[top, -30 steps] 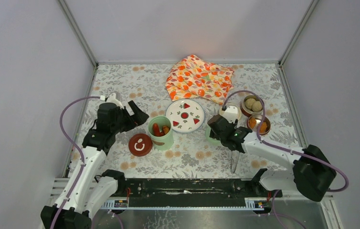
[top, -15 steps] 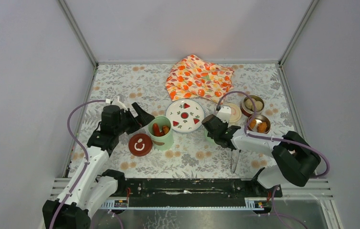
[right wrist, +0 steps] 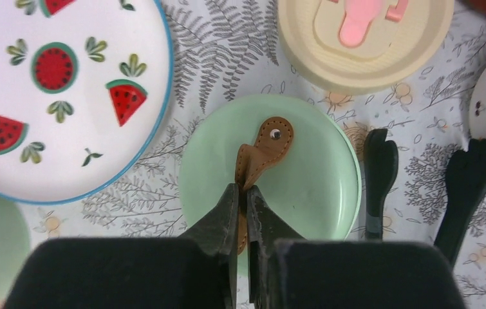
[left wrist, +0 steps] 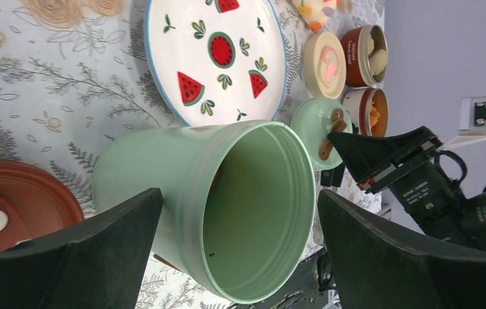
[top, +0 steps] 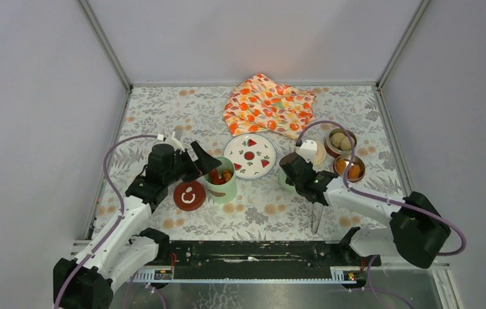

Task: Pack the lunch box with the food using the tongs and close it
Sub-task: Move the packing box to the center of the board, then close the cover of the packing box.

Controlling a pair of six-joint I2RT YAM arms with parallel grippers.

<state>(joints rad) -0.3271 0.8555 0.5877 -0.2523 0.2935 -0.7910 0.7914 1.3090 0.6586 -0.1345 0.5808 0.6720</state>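
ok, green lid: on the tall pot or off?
Off. The green lid lies flat on the table beside the plate, apart from the open mint-green pot; the right gripper is shut on its brown tab.

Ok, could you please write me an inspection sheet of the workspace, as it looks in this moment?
Surface: flower-print table, no spills seen.
Job's things: mint-green pot open, orange-red chunks inside; beige-ball bowl and orange-chunk bowl uncovered; tongs lying on table; dark red lid and cream lid off.
Clutter: white plate, orange cloth.
Grippers: left gripper open, astride the pot; right gripper shut on the tab of the green lid.
Cables: purple cables loop off both arms.
Surroundings: grey walls; nothing else seen.
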